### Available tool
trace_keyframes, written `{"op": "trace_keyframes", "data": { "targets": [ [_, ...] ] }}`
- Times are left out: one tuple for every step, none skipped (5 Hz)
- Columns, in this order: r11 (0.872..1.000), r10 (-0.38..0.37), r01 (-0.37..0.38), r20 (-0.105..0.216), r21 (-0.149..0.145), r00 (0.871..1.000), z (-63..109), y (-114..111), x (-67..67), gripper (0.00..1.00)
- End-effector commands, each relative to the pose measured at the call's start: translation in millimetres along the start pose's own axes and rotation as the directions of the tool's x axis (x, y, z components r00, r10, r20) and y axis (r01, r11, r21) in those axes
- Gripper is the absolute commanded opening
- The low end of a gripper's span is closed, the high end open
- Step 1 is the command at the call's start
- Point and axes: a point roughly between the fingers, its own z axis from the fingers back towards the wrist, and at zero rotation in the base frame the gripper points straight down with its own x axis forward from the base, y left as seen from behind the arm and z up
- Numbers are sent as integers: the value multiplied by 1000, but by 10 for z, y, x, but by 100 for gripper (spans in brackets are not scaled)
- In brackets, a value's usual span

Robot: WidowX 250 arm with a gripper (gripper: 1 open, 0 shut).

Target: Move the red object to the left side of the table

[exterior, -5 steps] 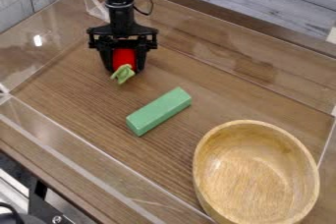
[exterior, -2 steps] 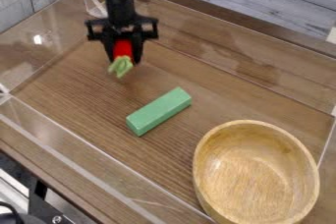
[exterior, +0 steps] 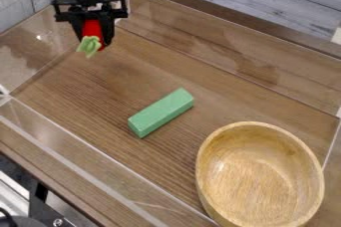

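The red object point(exterior: 92, 34), a small strawberry-shaped toy with a green leafy end hanging down, is lifted off the table point(exterior: 200, 67) at the upper left. My gripper point(exterior: 91, 30) points straight down and is shut on it, black fingers on either side of the red body. The toy hangs above the wood surface near the left acrylic wall.
A green rectangular block point(exterior: 162, 112) lies near the middle of the tabletop. A round wooden bowl point(exterior: 260, 175) stands at the lower right. Clear acrylic walls point(exterior: 34, 42) border the left and front edges.
The gripper closed on the red toy, lifted it off the table, and carried it up and to the left. Block and bowl have not moved.
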Motion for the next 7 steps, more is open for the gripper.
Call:
{"op": "trace_keyframes", "data": {
  "targets": [
    [1000,17,-17,46,9,999,146,10,82,0],
    [999,41,-41,32,14,999,111,12,101,0],
    [998,60,-60,18,16,998,-32,-57,13,0],
    [997,79,-79,3,21,997,-191,-97,-74,0],
    [996,90,-89,-17,18,996,-243,-101,-135,0],
    [994,109,-109,-36,14,993,-275,-83,-176,0],
    [999,-37,39,-71,28,997,-358,14,-199,0]
  ]
}}
